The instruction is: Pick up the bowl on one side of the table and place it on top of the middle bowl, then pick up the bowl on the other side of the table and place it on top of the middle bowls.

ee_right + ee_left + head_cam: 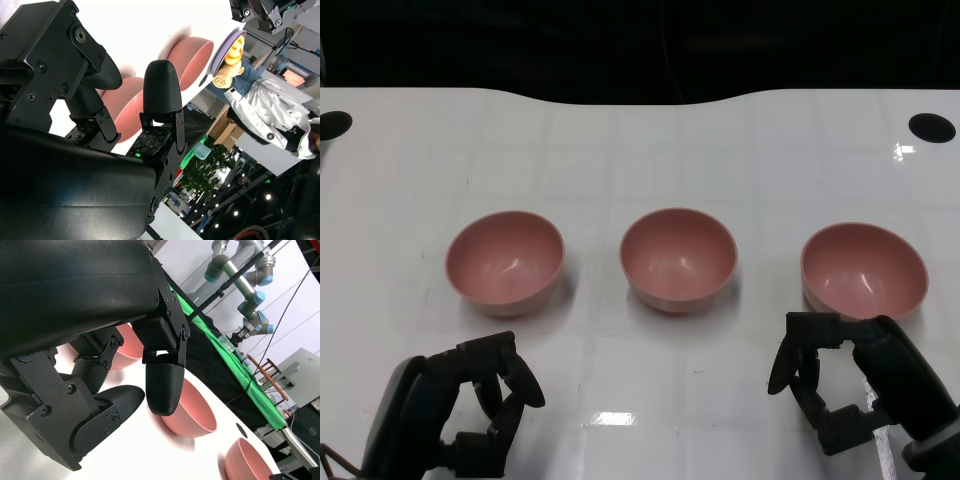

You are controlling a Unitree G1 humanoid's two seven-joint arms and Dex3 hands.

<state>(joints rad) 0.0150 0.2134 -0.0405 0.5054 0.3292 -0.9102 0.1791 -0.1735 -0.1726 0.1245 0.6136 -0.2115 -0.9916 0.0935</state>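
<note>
Looking across the white table [640, 140] from left to right: left hand [470, 410] hovering with fingers nearly closed and holding nothing, just in front of the left bowl [505, 260]; middle bowl [678, 258] sitting well apart from both hands; right bowl [864, 270] lying directly beyond the right hand [840, 385], fingers nearly closed, empty, nearly touching its near rim. Judging the right hand a little nearer to its bowl. Being round, showing no long axis. Finding no brand, label or readable writing anywhere.
</note>
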